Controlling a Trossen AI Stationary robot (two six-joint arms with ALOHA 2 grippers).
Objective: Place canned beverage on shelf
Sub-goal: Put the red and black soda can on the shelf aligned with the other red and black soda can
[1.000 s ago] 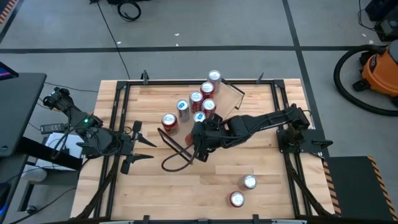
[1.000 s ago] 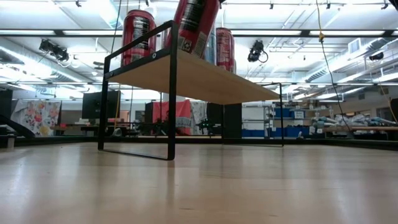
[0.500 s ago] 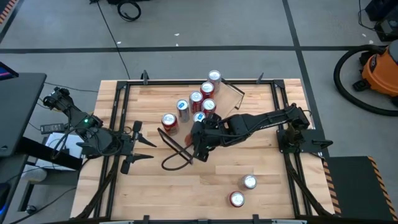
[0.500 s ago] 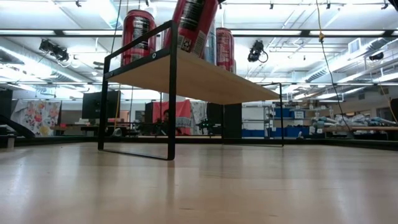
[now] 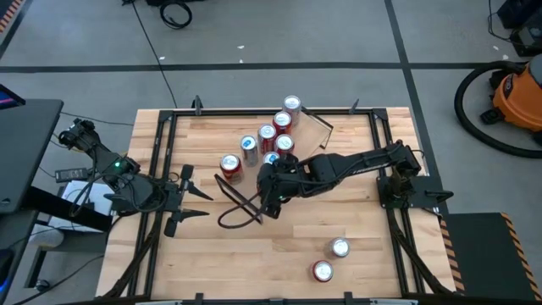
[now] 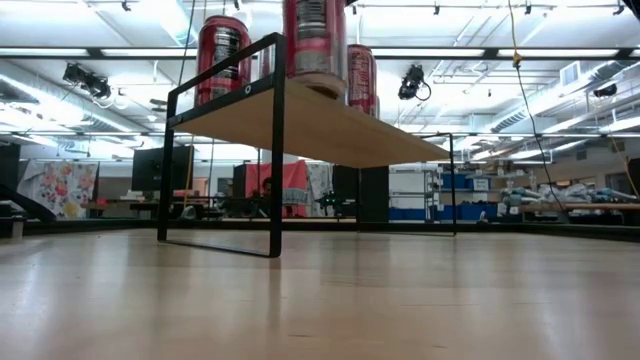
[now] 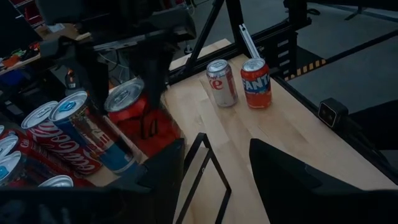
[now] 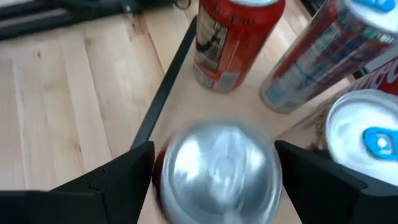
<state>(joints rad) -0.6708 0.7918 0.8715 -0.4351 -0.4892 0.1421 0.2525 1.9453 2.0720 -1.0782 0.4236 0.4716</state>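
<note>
From above, your right gripper (image 5: 269, 188) reaches over the near end of the shelf (image 5: 292, 135), a wood plank lying diagonally on the table (image 5: 279, 254). Several cans stand along it. Your left gripper (image 5: 188, 193) waits near the table's left edge, well apart from the shelf; its fingers sit partly parted around nothing.

From table height, you see the shelf from below. A red can (image 6: 314, 45) stands upright at its near corner, just behind the black frame.

In the left wrist view, the right arm hangs over that same red can (image 7: 134, 112), beside a blue can (image 7: 93, 134). Two more cans (image 7: 239, 83) stand apart on the table.

In the right wrist view, the can's silver top (image 8: 217, 171) sits between the two fingers (image 8: 106, 183). The jaws have opened a little, with the fingers still close against the can's sides.
</note>
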